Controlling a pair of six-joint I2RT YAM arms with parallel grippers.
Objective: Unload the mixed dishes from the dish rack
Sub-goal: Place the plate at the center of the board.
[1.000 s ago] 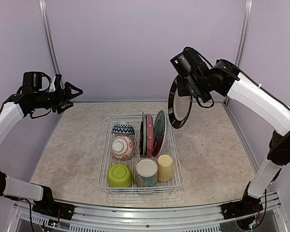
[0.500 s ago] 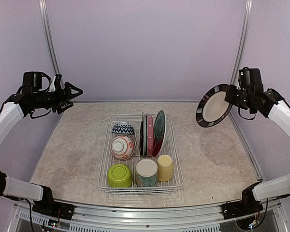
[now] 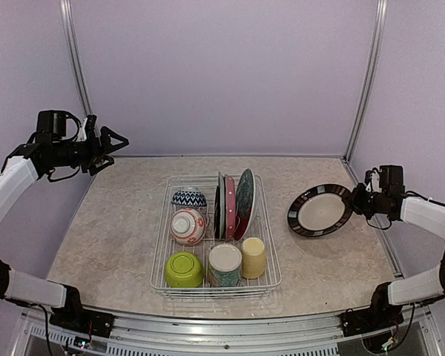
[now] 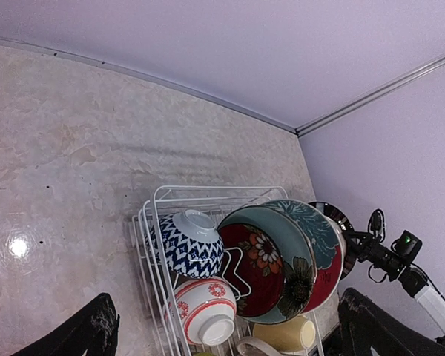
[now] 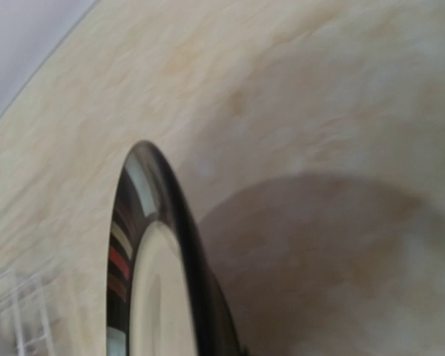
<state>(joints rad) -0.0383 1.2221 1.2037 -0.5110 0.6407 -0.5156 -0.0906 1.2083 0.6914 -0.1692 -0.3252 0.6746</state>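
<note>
L fingers [image 3: 111,135] spread wide, empty, raised far left | R fingers [image 3: 360,200] clamped on dark plate [image 3: 320,211] rim | plate tilted, low over surface [image 3: 111,222], right of dish rack [image 3: 158,256], apart from it

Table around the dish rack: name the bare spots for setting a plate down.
Widest: the table left of the dish rack, out to the left wall. Narrower: the strip between rack and back wall. Right of the rack, the dark plate held by the right gripper takes the middle; the near right corner is bare. The rack itself is packed.
</note>
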